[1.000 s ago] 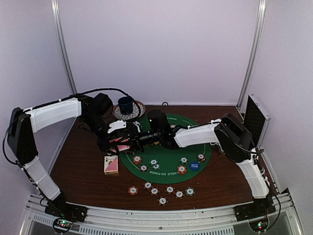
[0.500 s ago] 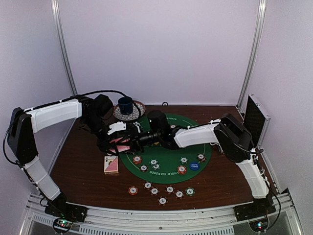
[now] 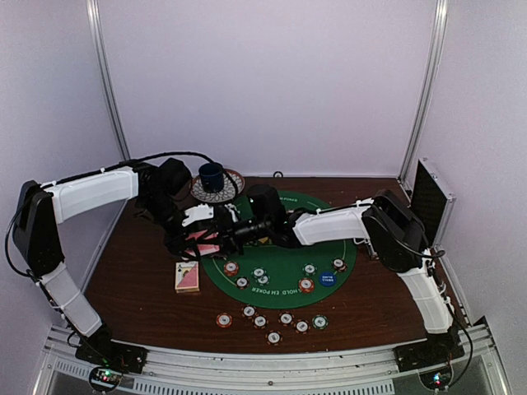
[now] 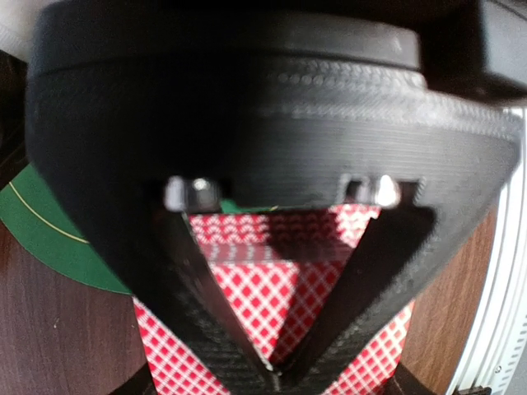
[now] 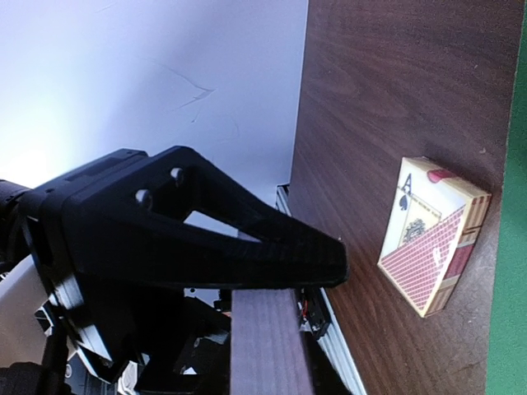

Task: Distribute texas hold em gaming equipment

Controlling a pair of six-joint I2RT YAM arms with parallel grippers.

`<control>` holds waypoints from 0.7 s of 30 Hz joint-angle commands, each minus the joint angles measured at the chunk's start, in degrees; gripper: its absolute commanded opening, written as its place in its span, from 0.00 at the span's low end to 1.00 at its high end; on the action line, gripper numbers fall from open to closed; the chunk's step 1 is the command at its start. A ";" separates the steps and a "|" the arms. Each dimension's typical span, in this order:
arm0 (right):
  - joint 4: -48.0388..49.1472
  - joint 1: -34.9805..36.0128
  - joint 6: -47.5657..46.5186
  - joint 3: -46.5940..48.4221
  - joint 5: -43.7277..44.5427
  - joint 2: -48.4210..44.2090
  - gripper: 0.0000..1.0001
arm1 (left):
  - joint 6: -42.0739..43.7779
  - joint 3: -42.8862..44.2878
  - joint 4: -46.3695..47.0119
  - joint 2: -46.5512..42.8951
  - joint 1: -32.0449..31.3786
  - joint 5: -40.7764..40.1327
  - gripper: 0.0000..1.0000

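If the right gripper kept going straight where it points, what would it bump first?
Probably the pink-backed cards in the left gripper; the right gripper points straight at them, though depth is unclear.

From where I stand, the left arm [image 3: 90,191] and right arm [image 3: 329,224] reach inward, meeting over the left rim of the round green felt mat [image 3: 284,259]. The left gripper [image 3: 200,236] has its jaws pinched together. I can't make out how the jaws stand on the right gripper [image 3: 235,233].

mat [image 3: 284,257] HOLD EM POKER, card box [image 5: 432,251] A
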 commanded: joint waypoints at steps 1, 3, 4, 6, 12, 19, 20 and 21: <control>-7.55 -0.46 -4.09 0.87 2.87 -1.89 0.31 | 1.01 1.69 -0.89 -0.84 -1.00 0.24 0.29; -8.64 -0.44 -4.72 1.58 3.24 -1.98 0.41 | 1.05 1.56 -0.90 -0.83 -1.24 -0.22 0.25; -9.24 -0.46 -4.98 1.87 3.37 -2.10 0.43 | 1.09 1.54 -0.90 -0.85 -1.35 -0.49 0.24; -10.37 -0.46 -5.54 2.23 3.85 -2.29 0.46 | 1.18 1.53 -0.90 -0.90 -1.42 -0.63 0.23; -12.26 -0.46 -6.03 2.61 4.19 -2.27 0.47 | 1.29 1.54 -0.91 -0.94 -1.55 -1.40 0.21; -13.82 -1.26 -7.29 -0.27 4.66 -3.75 0.45 | 1.39 2.15 -1.75 -1.67 -1.55 -1.94 0.18; -13.82 -1.52 -7.54 -0.97 4.73 -4.27 0.44 | 1.41 2.09 -1.70 -1.87 -1.55 -1.95 0.17; -13.75 -1.79 -7.63 -1.63 4.75 -4.68 0.44 | 1.47 2.02 -1.76 -1.96 -1.55 -1.93 0.17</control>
